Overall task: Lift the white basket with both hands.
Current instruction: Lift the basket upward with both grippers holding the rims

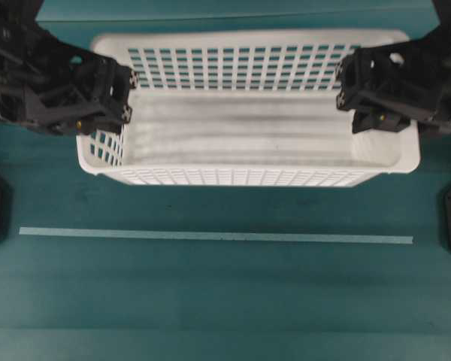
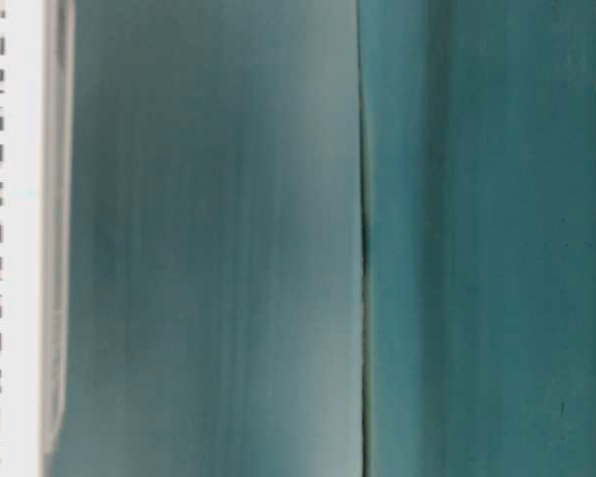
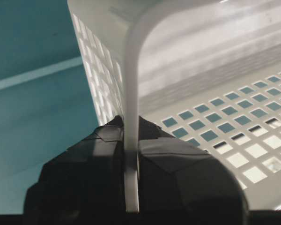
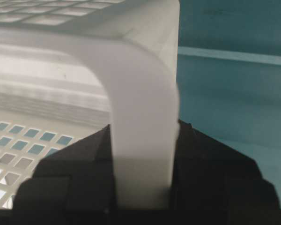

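The white basket (image 1: 248, 143) is seen against the teal table (image 1: 225, 293), lying lengthwise across the far half of the overhead view, with a pale tape line (image 1: 214, 236) on the table nearer the camera and well apart from it. The left gripper (image 1: 113, 101) is at the basket's left short end and the right gripper (image 1: 361, 94) at its right short end, each over the rim

In the left wrist view the basket's rim (image 3: 131, 117) runs upright between the two black fingers (image 3: 173, 164), which press against it from either side, one inside the perforated wall and one outside; the left gripper is clenched on the rim. The right wrist view shows the same arrangement: the broad rounded rim (image 4: 143, 140) fills the gap between the dark fingers (image 4: 210, 159), touching both, so the right gripper is clamped on the basket as well

The table-level view shows only a strip of the basket's perforated side (image 2: 10, 238) at the left edge; whether the floor touches the table cannot be told
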